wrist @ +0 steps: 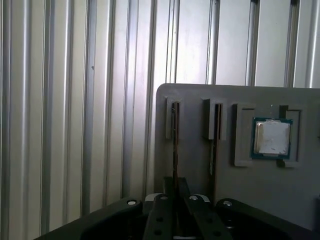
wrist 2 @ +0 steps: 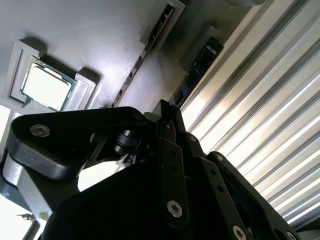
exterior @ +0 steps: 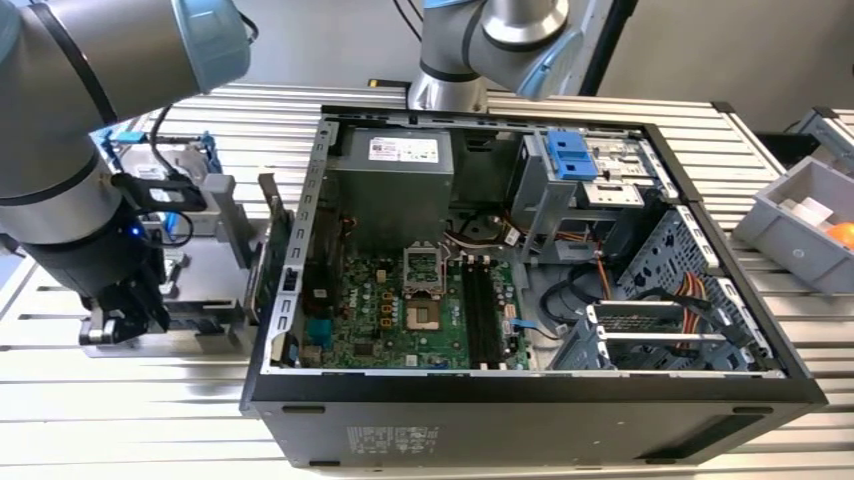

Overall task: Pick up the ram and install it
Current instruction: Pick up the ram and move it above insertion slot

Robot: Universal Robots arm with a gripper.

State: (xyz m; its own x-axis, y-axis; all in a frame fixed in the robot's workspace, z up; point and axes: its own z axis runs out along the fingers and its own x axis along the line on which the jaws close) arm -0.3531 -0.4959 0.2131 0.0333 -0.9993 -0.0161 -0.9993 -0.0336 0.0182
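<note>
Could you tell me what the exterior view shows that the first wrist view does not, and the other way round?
Exterior view: the open computer case with its motherboard, and a grey bin at that view's right. First wrist view: a processor chip lying in a recess, and a thin board on edge in a slot, likely the ram, in line with the gripper. Both: the ribbed metal table and the grey holder.

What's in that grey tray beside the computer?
The tray holds a processor chip in a recess, the ram and another thin board edge-on in slots; the pincer covers the ram's near end.
</note>
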